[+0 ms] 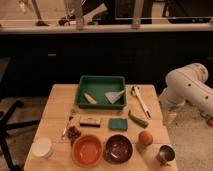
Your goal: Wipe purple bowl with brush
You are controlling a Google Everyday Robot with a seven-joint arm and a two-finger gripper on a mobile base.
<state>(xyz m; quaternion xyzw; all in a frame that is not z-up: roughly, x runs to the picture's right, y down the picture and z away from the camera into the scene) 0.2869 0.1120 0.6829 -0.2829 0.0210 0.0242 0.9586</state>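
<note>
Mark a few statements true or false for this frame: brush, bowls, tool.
1. The long white-handled brush lies inside the green plastic tray. False: it lies on the wooden table beside the tray.
2. The dark purple round bowl sits next to the orange round bowl. True.
3. The tool is over the purple bowl. False: it hangs past the table's edge on the brush's side, apart from both.
4. A small white cup stands beyond the orange bowl, opposite the purple one. True.
</note>
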